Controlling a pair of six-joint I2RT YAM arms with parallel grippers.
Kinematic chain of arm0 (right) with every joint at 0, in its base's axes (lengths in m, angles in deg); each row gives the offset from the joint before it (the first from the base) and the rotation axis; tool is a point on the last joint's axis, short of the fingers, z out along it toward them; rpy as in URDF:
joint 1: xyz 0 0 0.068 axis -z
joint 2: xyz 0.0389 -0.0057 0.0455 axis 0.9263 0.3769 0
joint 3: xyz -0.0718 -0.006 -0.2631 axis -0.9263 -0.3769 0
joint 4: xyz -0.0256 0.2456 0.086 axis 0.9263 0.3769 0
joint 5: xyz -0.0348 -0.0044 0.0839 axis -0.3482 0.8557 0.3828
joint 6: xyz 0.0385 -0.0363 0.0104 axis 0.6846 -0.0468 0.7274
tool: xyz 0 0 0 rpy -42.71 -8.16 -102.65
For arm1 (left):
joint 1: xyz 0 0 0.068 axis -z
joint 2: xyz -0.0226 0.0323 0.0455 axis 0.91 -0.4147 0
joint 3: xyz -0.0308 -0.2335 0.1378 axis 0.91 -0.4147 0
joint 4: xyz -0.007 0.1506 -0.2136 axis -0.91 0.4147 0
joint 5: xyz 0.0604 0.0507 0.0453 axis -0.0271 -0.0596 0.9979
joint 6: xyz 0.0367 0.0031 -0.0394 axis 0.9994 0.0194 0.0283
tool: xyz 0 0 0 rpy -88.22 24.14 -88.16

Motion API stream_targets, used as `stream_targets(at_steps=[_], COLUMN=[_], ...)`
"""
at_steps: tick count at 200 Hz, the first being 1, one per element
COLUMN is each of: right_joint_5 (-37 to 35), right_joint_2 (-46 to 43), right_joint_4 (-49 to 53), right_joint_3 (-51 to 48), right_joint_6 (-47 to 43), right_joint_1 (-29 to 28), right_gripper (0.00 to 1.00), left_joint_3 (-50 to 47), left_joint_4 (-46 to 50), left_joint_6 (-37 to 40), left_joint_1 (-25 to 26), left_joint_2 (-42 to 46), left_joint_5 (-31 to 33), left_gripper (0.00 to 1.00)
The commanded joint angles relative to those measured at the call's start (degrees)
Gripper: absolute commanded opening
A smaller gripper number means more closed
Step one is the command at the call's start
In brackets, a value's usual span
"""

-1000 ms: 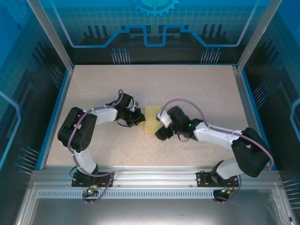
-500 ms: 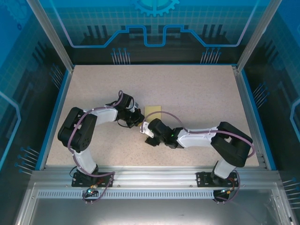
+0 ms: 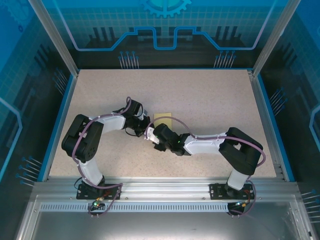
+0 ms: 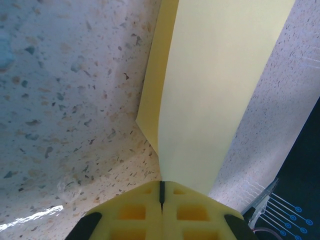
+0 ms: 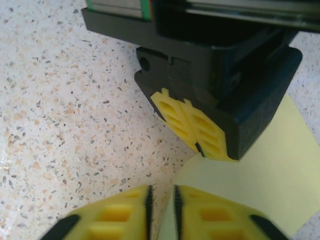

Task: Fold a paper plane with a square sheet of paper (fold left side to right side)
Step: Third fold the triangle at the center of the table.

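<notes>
The square sheet of paper (image 3: 163,119) lies mid-table as a yellow folded strip, mostly covered by the arms. In the left wrist view the sheet (image 4: 215,90) stretches away from my left gripper (image 4: 161,189), a lower layer showing along its left edge. The left gripper (image 3: 146,128) is shut, its tips resting on the sheet's near-left corner. My right gripper (image 3: 150,136) sits just in front of it. Its jaws (image 5: 161,197) stand a narrow gap apart, straddling the sheet's (image 5: 250,190) left edge, facing the left gripper's shut fingers (image 5: 185,122).
The speckled table (image 3: 200,90) is bounded by blue side rims (image 3: 59,120) and an aluminium rail (image 3: 165,187) at the near edge. The two wrists are nearly touching over the sheet's left corner.
My right arm has swung left across the sheet to its left edge, and its jaws have narrowed from wide apart to a slim gap. The left arm has not moved.
</notes>
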Motion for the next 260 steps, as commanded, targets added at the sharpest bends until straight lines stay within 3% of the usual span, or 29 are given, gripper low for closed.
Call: stream_targets(at_steps=[1, 8, 27, 51, 67, 125, 182, 260], right_joint_5=[1.59, 1.97, 2.79, 4.57, 4.95, 5.1, 5.96, 10.84], right_joint_2=[-0.95, -1.11, -1.4, -1.66, -1.66, -1.51, -1.2, 0.16], right_joint_4=[0.99, 1.36, 1.32, 1.15, 0.94, 0.66, 1.1, 3.95], right_joint_3=[0.08, -1.01, -2.26, -3.28, -3.51, -3.46, -2.91, -0.56], right_joint_6=[0.48, 0.75, 1.72, 3.04, 3.65, 4.47, 5.03, 5.34], right_joint_1=[-0.72, -0.71, -0.52, 0.19, 0.56, 1.16, 1.83, 3.45], right_gripper=[0.06, 0.0, 0.0, 0.0, 0.0, 0.0, 0.0, 0.0], left_joint_3=[1.8, 2.22, 3.46, 4.92, 6.32, 16.61, 28.44, 30.82], left_joint_4=[3.15, 3.75, 6.07, 9.08, 10.56, 11.26, 13.76, 13.6], left_joint_6=[1.01, 1.46, 2.99, 5.02, 6.12, 9.68, 11.68, 12.28], left_joint_1=[0.41, 0.33, -0.33, -1.96, -3.09, -1.65, 1.59, 2.22], left_joint_2=[0.82, 0.98, 1.69, 3.47, 4.09, -3.8, -17.48, -22.45], left_joint_5=[0.76, 1.07, 2.03, 3.13, 3.18, -2.48, -2.98, -3.5], left_gripper=[0.06, 0.07, 0.16, 0.35, 0.39, 0.34, 0.3, 0.29])
